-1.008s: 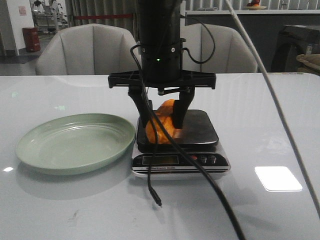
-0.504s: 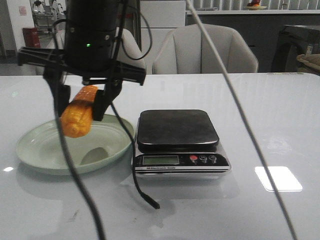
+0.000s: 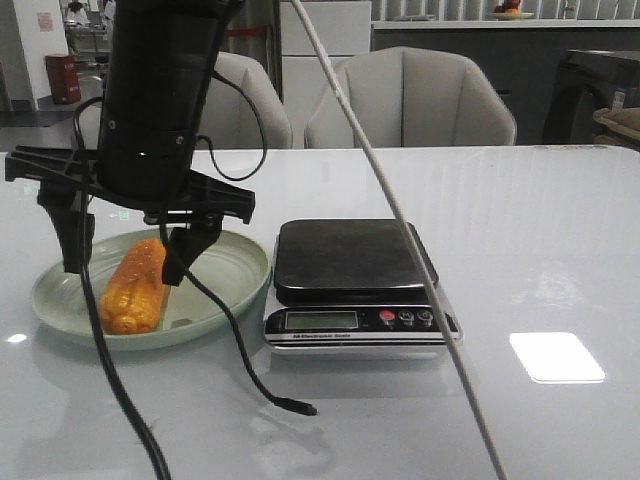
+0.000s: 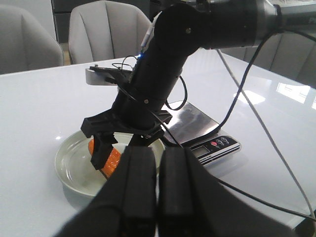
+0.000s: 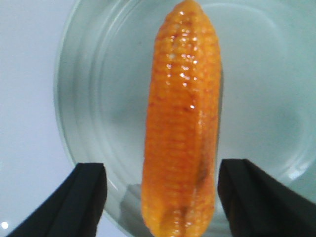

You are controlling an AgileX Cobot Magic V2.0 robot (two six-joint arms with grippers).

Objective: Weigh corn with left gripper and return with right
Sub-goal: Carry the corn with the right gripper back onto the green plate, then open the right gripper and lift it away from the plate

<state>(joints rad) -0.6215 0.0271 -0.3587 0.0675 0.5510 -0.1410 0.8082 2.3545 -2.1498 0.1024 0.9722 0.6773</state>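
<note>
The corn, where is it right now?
In the front view the corn lies in the pale green plate on the table's left side, just left of the scale, between the right gripper's open fingers.

An office or showroom-like hall: grey upholstered chairs (image 3: 405, 95) behind the glossy white table (image 3: 540, 230), cabinets beyond them.

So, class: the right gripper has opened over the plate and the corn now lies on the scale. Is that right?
Not quite. The corn lies in the plate, not on the scale, whose platform is bare in the front view. The right gripper is indeed open over the plate, its fingers apart from the cob in the right wrist view.
</note>
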